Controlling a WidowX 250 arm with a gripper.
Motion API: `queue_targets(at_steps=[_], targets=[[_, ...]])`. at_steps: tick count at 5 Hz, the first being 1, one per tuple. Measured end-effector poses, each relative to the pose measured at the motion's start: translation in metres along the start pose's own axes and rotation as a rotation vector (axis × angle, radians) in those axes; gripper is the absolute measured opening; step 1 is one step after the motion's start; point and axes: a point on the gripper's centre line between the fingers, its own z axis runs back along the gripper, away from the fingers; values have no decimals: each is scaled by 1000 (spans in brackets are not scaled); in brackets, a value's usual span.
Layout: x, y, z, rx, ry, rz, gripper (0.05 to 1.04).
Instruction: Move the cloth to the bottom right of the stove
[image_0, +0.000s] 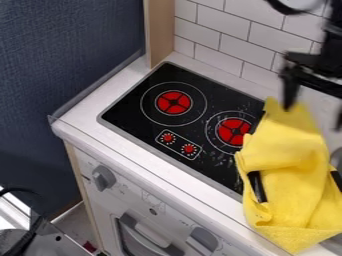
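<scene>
The gripper (314, 116) is at the upper right, blurred, with its two fingers spread apart over the top end of the cloth. Its left fingertip overlaps the cloth's upper edge in the view; whether it touches cannot be told. The crumpled yellow cloth (294, 172) covers the right end of the black stove (150, 127) and the counter beside it, hanging over the front edge. Black pieces show at the cloth's left and right sides. Two red burners and the control knobs of the stove are uncovered; its bottom right corner is hidden under the cloth.
A tiled wall (230, 30) and a wooden post (158, 32) stand behind the stove. The white counter (127, 152) runs along the front, above an oven front with grey knobs (103, 177). Part of a metal sink lies at the right edge.
</scene>
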Motion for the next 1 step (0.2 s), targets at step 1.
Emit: queue_targets(at_steps=[1], targets=[[-1,42,-6,-4,27,-4,1000]])
